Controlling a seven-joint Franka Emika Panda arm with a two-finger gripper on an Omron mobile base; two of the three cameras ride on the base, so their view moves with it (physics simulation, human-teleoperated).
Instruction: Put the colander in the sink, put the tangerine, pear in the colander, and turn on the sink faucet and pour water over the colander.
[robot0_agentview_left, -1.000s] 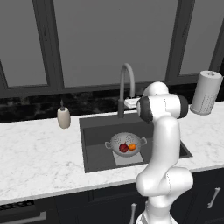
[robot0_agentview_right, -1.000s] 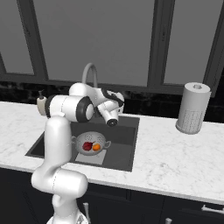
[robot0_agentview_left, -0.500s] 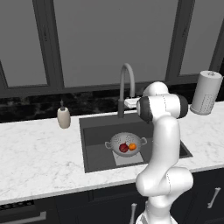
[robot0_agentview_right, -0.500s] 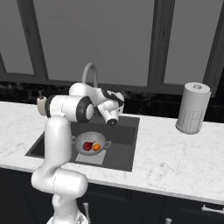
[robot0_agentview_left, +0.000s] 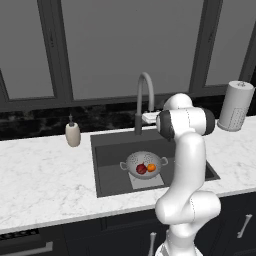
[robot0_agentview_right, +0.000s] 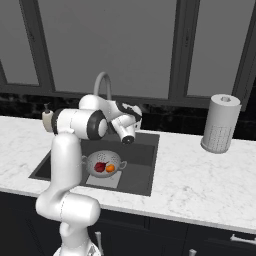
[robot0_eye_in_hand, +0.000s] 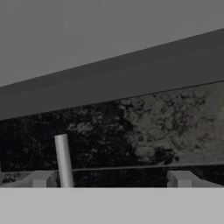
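The light-grey colander (robot0_agentview_left: 144, 162) (robot0_agentview_right: 104, 162) stands on the lighter patch of the dark sink (robot0_agentview_left: 110, 167) (robot0_agentview_right: 142, 165). Inside it lie the maroon pear (robot0_agentview_left: 141, 169) (robot0_agentview_right: 100, 167) and the orange tangerine (robot0_agentview_left: 151, 167) (robot0_agentview_right: 110, 168). The gooseneck sink faucet (robot0_agentview_left: 144, 90) (robot0_agentview_right: 102, 82) rises at the basin's back rim. My gripper (robot0_agentview_left: 149, 118) (robot0_eye_in_hand: 111, 179) hovers by the faucet's lower stem and faces the dark backsplash. It is open, and a slim grey bar (robot0_eye_in_hand: 64, 160) stands between its fingers, close to the left fingertip (robot0_eye_in_hand: 41, 178). The water is out of view.
A beige soap bottle (robot0_agentview_left: 73, 134) stands on the white marble counter (robot0_agentview_left: 40, 180) left of the sink. A paper towel roll (robot0_agentview_left: 235, 106) (robot0_agentview_right: 220, 123) stands at the right. Dark windows and a black backsplash (robot0_eye_in_hand: 144, 127) lie behind the faucet.
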